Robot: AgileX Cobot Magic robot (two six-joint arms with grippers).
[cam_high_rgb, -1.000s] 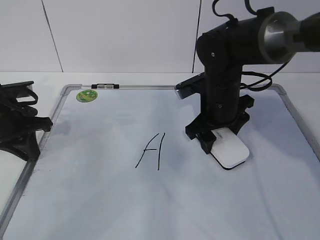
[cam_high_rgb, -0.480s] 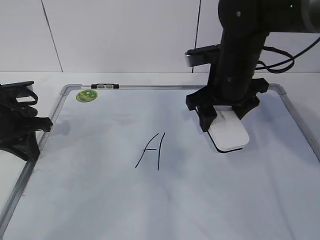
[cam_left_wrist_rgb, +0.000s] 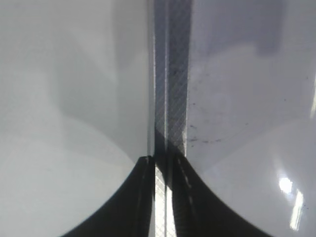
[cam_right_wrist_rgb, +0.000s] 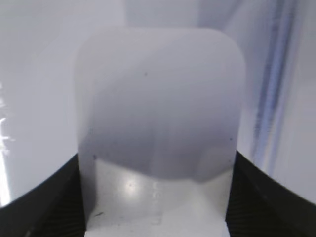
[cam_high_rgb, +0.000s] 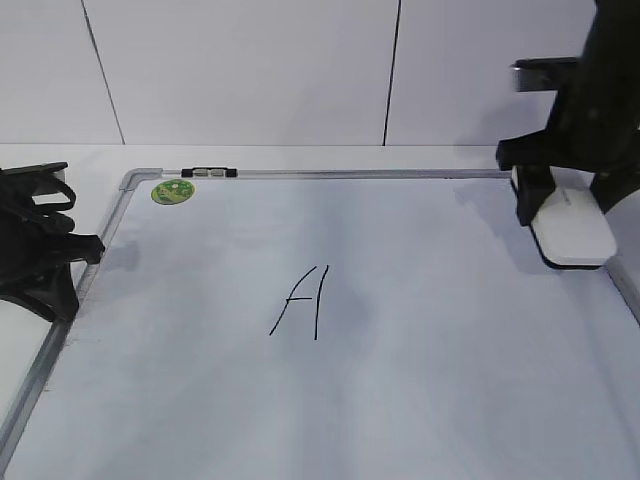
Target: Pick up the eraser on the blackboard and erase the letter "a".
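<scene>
Right gripper (cam_high_rgb: 568,215) at the right edge of the exterior frame, jaws clamped on the eraser (cam_high_rgb: 572,237), white top up, black felt down, over the blackboard (cam_high_rgb: 420,400) near its right frame. Only 1 mark visible on the board: an angular letter "a" (cam_high_rgb: 301,301) at centre, well apart from the eraser. Carrying step in hand, by the look of it; the move is to the right, away from frame centre. Left gripper (cam_left_wrist_rgb: 160,197) at the left frame rail, jaws nearly together, holding the rail.
</scene>
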